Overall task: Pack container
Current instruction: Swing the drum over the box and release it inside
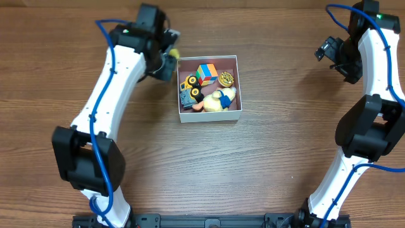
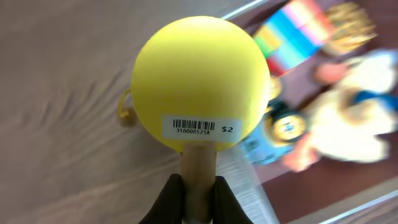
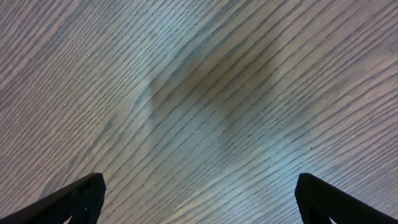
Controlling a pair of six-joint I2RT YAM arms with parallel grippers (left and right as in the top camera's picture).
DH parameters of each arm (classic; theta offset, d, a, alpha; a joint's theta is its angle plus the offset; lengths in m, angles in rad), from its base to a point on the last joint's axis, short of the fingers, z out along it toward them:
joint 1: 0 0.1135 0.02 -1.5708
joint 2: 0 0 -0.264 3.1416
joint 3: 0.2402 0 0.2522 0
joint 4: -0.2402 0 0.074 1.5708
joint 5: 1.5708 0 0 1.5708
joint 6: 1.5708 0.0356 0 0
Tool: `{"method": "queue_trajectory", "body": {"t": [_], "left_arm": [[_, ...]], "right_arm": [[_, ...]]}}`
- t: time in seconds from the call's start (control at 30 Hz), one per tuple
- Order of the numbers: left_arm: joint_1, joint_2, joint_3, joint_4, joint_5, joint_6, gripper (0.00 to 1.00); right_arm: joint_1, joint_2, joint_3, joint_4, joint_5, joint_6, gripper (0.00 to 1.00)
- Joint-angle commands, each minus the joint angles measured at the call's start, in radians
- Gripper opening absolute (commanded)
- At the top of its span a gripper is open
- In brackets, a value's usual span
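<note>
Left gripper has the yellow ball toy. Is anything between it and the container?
Nothing visible. The left gripper holds the yellow ball toy just outside the container; the toy truck and colourful cube lie right inside that side.

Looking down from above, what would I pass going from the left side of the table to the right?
left arm → left gripper, holding a yellow ball by its stick → container → right gripper, open → right arm
</note>
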Motion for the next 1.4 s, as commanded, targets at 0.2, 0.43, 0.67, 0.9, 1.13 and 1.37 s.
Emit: {"method": "queue_trajectory", "body": {"t": [0.2,0.43,0.67,0.9,1.13,1.37], "left_arm": [[-0.197,0.000,0.045,0.082,0.020,-0.025,0.19],[-0.200,0.000,0.044,0.092,0.022,-0.037,0.58],[-0.198,-0.006,0.049,0.085,0.021,-0.054,1.00],[-0.198,-0.108,0.080,0.021,-0.006,-0.065,1.00],[-0.183,-0.290,0.066,-0.079,-0.081,-0.101,1.00],[-0.178,-0.582,-0.156,-0.041,-0.080,-0.104,1.00]], "right_arm": [[0.002,-0.005,-0.003,0.003,0.002,-0.002,1.00],[0.002,-0.005,-0.003,0.002,0.002,-0.002,1.00],[0.002,-0.005,-0.003,0.002,0.002,-0.002,1.00],[0.002,-0.005,-0.003,0.002,0.002,-0.002,1.00],[0.002,-0.005,-0.003,0.003,0.002,-0.002,1.00],[0.002,-0.005,-0.003,0.003,0.002,-0.002,1.00]]}}
